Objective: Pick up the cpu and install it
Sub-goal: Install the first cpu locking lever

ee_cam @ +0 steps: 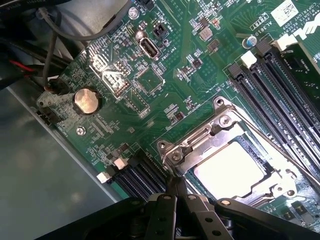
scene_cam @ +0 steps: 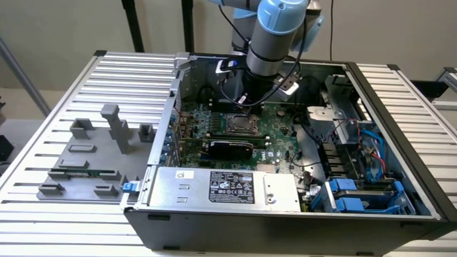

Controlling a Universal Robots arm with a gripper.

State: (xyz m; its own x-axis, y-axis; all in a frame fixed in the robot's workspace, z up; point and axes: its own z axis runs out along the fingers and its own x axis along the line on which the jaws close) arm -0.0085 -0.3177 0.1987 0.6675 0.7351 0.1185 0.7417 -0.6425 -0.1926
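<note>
the gripper is closed with nothing between its fingers, its tips just beside the socket frame. the cpu sits inside this socket, on the motherboard in the open computer case. the arm hides part of the board. the case stands on a ribbed metal table.

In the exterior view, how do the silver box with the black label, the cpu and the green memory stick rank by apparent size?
1. silver box, clearly largest.
2. memory stick and cpu: unsure; the stick is longer but thinner.
</note>
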